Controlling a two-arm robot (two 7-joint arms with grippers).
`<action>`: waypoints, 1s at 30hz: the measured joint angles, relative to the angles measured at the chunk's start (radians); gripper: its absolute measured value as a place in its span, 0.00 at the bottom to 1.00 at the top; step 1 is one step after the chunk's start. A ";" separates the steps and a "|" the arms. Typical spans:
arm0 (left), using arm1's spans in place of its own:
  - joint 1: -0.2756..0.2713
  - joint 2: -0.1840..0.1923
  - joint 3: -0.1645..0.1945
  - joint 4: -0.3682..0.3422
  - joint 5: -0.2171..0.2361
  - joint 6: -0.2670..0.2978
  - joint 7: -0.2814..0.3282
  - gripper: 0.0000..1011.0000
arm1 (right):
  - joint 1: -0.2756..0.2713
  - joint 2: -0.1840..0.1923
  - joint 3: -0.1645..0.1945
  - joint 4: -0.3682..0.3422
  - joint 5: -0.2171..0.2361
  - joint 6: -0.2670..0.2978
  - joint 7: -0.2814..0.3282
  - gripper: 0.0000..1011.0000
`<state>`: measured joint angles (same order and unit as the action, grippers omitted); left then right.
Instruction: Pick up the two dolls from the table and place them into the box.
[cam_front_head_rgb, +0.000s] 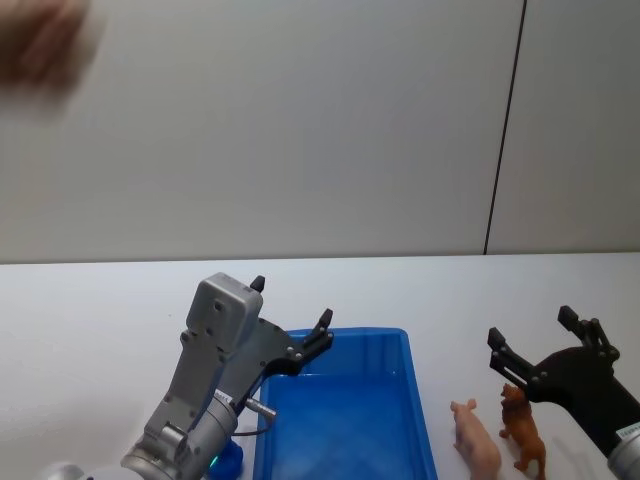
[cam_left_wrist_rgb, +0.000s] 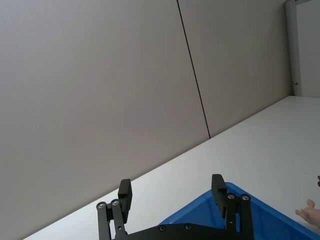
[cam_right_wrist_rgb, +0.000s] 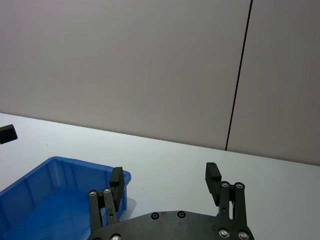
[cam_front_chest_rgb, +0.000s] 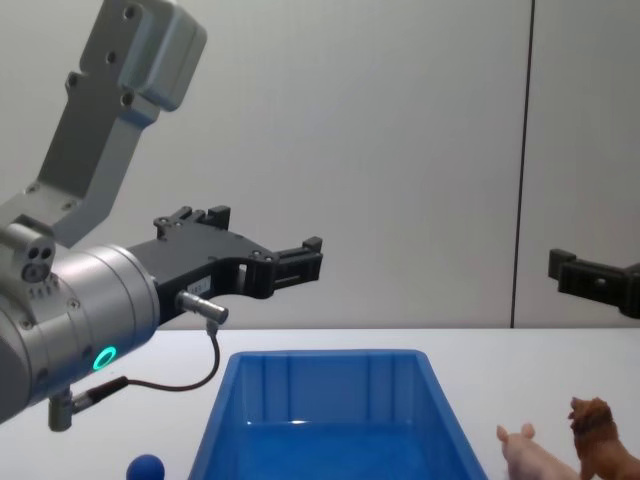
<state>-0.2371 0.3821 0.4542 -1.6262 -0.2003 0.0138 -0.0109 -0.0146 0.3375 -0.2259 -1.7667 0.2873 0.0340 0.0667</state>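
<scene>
Item: two dolls, both standing on the surface just to the right of the box, pig nearer the box wall, dog just beside it on the outer side; they are close together, and contact between them cannot be told. Each is lying with its long axis running away from the robot, head toward the far side. Right pincer: hovering raised over the surface, fingers standing apart, with the dog sitting just under and slightly nearer than its inner tip. This arm is judged by far the nearer to both dolls, and its opening appears to be lying across their bodies, but it is pointing nearly level and must tilt down first. Left pincer: hanging over the far left corner of the box, fingers likewise standing apart, well apart from the dolls, with the whole box lying between. Obstructions: the pig is crowding the dog's inner flank, and the right wall of the box is rising between dolls and interior. Other: a blue ball is resting by the near left corner of the box.
</scene>
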 joint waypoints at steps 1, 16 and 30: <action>0.000 0.000 0.000 0.000 0.000 0.000 0.000 0.99 | 0.000 0.000 0.000 0.000 0.000 0.000 0.000 0.99; 0.000 0.000 0.000 0.000 0.000 0.000 0.000 0.99 | 0.000 0.000 0.000 0.000 0.000 0.000 0.000 0.99; 0.000 0.000 0.000 0.000 0.000 0.000 0.000 0.99 | 0.000 0.000 0.000 0.000 0.000 0.000 0.000 0.99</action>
<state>-0.2371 0.3821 0.4542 -1.6262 -0.2003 0.0139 -0.0109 -0.0147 0.3375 -0.2259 -1.7668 0.2873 0.0340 0.0667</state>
